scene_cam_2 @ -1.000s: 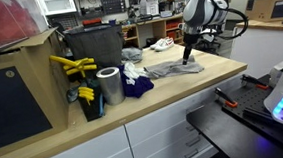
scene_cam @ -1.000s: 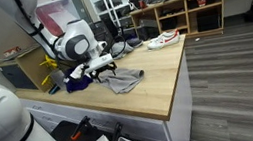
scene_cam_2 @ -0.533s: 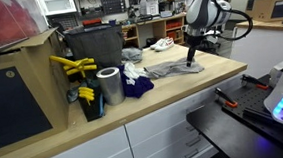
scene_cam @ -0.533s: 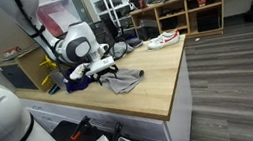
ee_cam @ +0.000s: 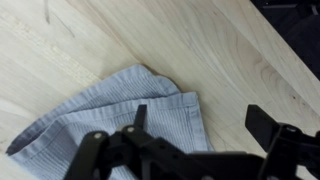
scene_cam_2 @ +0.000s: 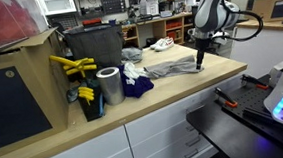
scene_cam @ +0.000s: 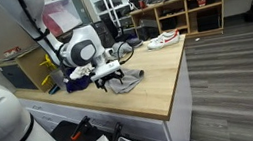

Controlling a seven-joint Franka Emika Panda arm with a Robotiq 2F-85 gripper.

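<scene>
A grey ribbed cloth [ee_cam: 100, 115] lies crumpled and flat on the wooden table top [ee_cam: 230, 50]. In the wrist view my gripper [ee_cam: 203, 122] hangs open just above the cloth's right-hand corner. One fingertip [ee_cam: 140, 113] is over the cloth, the other fingertip [ee_cam: 266, 124] over bare wood. Nothing is between the jaws. In both exterior views the gripper [scene_cam: 108, 73] [scene_cam_2: 201, 61] points down at the near end of the grey cloth [scene_cam: 125, 79] [scene_cam_2: 172, 69], a little above it.
A dark blue cloth [scene_cam_2: 135, 85] lies beside the grey one, next to a metal can [scene_cam_2: 109, 86]. Yellow tools [scene_cam_2: 70, 65] and a black bin [scene_cam_2: 92, 44] stand behind. A pair of shoes [scene_cam: 162, 40] rests at the table's far end. The table edge [scene_cam: 181, 77] is close.
The gripper has shifted along the grey cloth toward its end near the table edge and dropped slightly. It stays open. The cloth has not moved.
</scene>
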